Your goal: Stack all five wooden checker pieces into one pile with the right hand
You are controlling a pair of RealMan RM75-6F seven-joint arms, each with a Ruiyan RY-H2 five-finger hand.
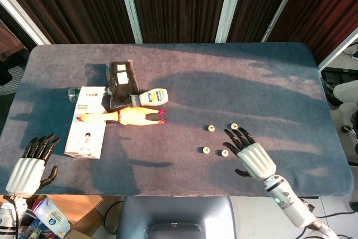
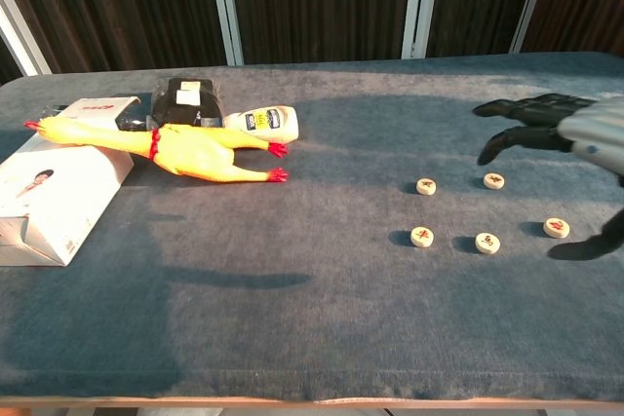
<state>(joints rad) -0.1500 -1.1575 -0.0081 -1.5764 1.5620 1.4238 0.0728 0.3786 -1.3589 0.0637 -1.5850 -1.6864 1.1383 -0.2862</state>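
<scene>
The right hand (image 1: 250, 153), fingers spread and holding nothing, hovers above five checker pieces (image 2: 486, 242) lying apart, unstacked, on the table (image 2: 322, 299). The head view hides one piece under that hand, while the chest view shows all five, the fingers above the far-right pair. Only the head view shows the left hand (image 1: 31, 163), empty and spread at the near-left table edge.

Five checker pieces (image 2: 478, 211) scattered at right of centre in chest view, right hand (image 2: 570, 129) above them at right edge, rubber chicken (image 2: 185, 153) upper left, box (image 2: 54, 192) at far left
</scene>
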